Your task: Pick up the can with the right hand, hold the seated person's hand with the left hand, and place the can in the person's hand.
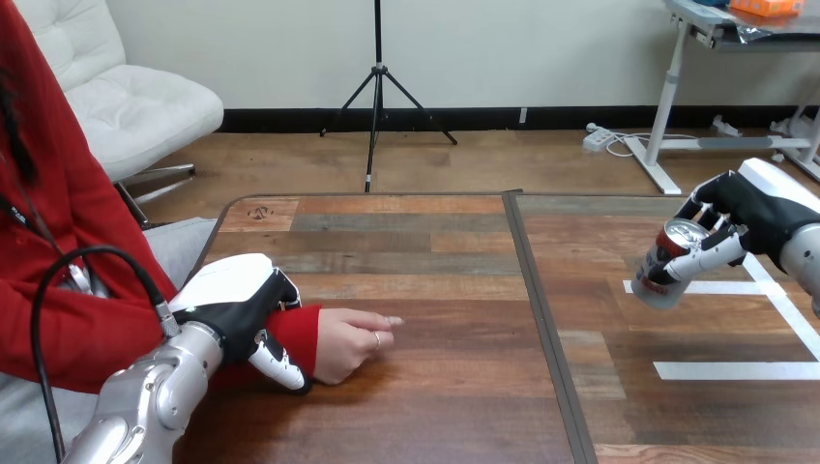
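Two jobs are in hand at once. The robot's left hand [237, 304], black with white shells, lies over the red-sleeved wrist [298, 331] of the person seated at the view's left. Its fingers [280, 365] are curled down and round the sleeve, so the grip sits on the wrist rather than the palm. I judge this is meant to steady the arm while leaving the palm free for delivery.

The person's hand [348, 343] rests on the brown wooden plank table [435, 387], loosely closed with one finger stretched toward the right. It is not yet opened to receive anything.

The right hand [749, 217] is well apart at the view's right, raised off the table. Its fingers and thumb are wrapped round a silver and red metal drink can [667, 266]. The can is tilted, top toward the camera, and hangs clear above the white tape marks [735, 370].

Pickup and wrist hold look done. The carry across the table's dark seam [541, 319] and the handover remain, and for that the person's hand would need to open
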